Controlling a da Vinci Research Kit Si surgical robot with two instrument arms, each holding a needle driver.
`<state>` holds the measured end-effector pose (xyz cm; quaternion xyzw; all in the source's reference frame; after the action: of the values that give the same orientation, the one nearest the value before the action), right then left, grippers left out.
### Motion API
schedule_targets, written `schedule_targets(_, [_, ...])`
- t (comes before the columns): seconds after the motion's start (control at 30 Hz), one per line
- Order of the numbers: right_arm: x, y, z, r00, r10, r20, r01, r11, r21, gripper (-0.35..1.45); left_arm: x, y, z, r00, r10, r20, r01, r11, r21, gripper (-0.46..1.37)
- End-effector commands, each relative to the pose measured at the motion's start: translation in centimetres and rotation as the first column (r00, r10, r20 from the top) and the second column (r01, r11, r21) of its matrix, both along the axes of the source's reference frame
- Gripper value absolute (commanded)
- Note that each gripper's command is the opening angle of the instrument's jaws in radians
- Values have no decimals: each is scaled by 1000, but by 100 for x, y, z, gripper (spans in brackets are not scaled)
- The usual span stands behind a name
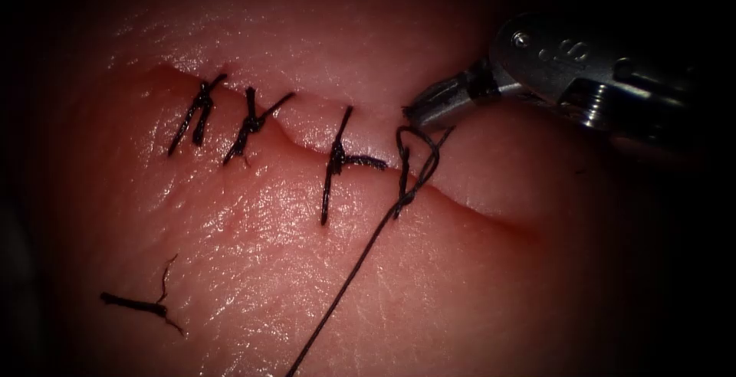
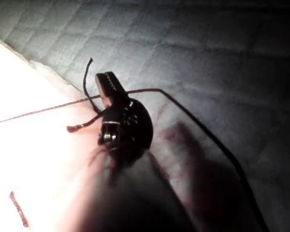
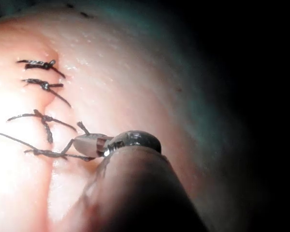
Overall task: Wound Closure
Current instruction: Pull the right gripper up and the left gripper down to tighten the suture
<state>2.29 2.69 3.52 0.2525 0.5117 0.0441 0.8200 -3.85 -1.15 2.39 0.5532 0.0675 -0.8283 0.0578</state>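
Note:
The tissue (image 1: 307,254) has a cut (image 1: 491,212) running across it, with three tied stitches (image 1: 251,120) on its left part. At a fourth stitch (image 1: 414,170) the thread forms a loose twisted loop over the cut. My right tool (image 1: 414,113) comes in from the right, its jaws just above that loop but not holding its thread; the loop lies free below the tip. A long strand (image 1: 345,277) runs from the loop down to the lower edge. My left tool (image 2: 108,84) is off the tissue, its jaws shut on the thread (image 2: 48,108).
A cut end of thread (image 1: 134,304) lies on the tissue at the lower left. Another short piece (image 2: 18,210) lies on the tissue near the left tool. A grey quilted pad (image 2: 208,58) lies beside the tissue under the left tool.

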Motion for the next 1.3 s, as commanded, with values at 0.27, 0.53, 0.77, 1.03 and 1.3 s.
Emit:
schedule_targets(0.27, [-1,6,7,1000,12,11,-12,999,-34,-35,7,-13,-9,1000,11,4,-12,1000,12,-35])
schedule_targets(0.53, [2,7,17,1000,16,17,-15,996,-87,-35,14,-27,-12,1000,22,13,-22,1000,16,-35])
schedule_targets(0.77, [3,5,23,1000,13,15,-11,995,-103,-35,24,-42,-29,999,42,29,-43,999,27,-35])
schedule_targets(1.03, [4,5,25,1000,-2,5,2,990,-141,-35,23,-62,-49,992,96,87,-99,994,42,-35])
schedule_targets(1.3, [9,6,30,1000,-20,-7,18,981,-195,-35,23,-80,-50,988,115,103,-122,991,63,-35])
